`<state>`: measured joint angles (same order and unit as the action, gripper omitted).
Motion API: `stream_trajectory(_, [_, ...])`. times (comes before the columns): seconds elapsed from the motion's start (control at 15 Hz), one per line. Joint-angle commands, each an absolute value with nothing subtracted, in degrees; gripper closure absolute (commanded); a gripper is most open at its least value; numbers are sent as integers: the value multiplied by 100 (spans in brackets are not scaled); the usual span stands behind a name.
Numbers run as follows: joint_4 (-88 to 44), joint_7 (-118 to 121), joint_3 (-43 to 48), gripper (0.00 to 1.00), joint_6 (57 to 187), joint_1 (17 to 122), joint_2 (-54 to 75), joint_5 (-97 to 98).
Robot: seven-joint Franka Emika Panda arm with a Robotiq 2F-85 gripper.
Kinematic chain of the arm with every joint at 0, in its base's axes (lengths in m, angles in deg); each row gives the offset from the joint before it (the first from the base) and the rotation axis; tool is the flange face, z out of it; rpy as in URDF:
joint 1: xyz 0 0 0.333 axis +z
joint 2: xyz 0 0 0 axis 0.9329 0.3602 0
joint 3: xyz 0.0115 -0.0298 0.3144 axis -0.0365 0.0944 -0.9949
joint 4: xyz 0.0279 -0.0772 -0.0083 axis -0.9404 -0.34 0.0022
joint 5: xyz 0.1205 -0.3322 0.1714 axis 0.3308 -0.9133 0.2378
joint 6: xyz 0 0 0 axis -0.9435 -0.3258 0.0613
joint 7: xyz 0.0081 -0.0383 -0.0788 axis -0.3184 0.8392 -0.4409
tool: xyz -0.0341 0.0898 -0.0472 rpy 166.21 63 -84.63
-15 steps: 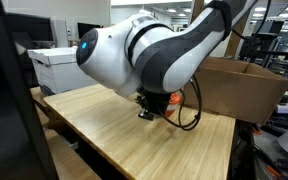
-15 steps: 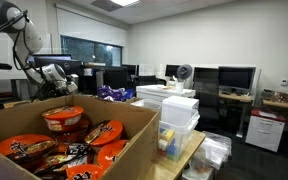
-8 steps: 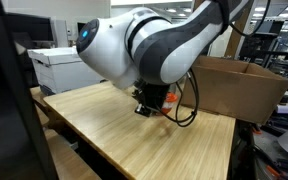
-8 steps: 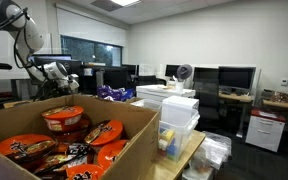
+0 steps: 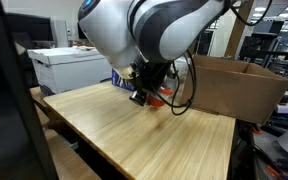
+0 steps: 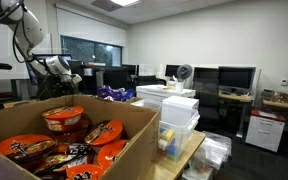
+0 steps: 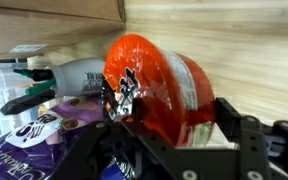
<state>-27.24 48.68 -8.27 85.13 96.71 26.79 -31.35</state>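
My gripper (image 7: 172, 118) is shut on a red-orange instant noodle bowl (image 7: 154, 85), which fills the space between the black fingers (image 7: 232, 112) in the wrist view. In an exterior view the gripper (image 5: 144, 93) hangs above the wooden table (image 5: 114, 135) with the orange bowl (image 5: 156, 97) showing under it, just left of the cardboard box (image 5: 239, 88). From the far side the gripper (image 6: 63, 67) appears small behind the open cardboard box (image 6: 134, 125), which holds several more noodle bowls (image 6: 64, 120).
A purple snack bag (image 7: 44, 140) and a grey cup of green and black tools are on the table beside the bowl. A white lidded carton (image 5: 64, 68) stands past the table's far edge. Stacked plastic bins (image 6: 176, 120) sit next to the box.
The arm has risen and swung upward, lifting the gripper and the orange bowl off the tabletop. The jaws have kept the same width.
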Motion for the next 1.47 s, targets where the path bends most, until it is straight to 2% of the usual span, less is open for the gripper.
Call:
stream_trajectory(0.0, [-3098,4652,-919,59,8421,9571,2146,-3021])
stream_trajectory(0.8, [-3130,4725,-1169,59,7052,9607,1266,-3148])
stream_trajectory(1.2, [-3176,4444,-1371,59,7909,9499,1298,-3184])
stream_trajectory(1.27, [-3139,4388,-1386,11,8073,9508,1382,-3212])
stream_trajectory(1.4, [-3084,4210,-1415,4,8441,9509,1555,-3191])
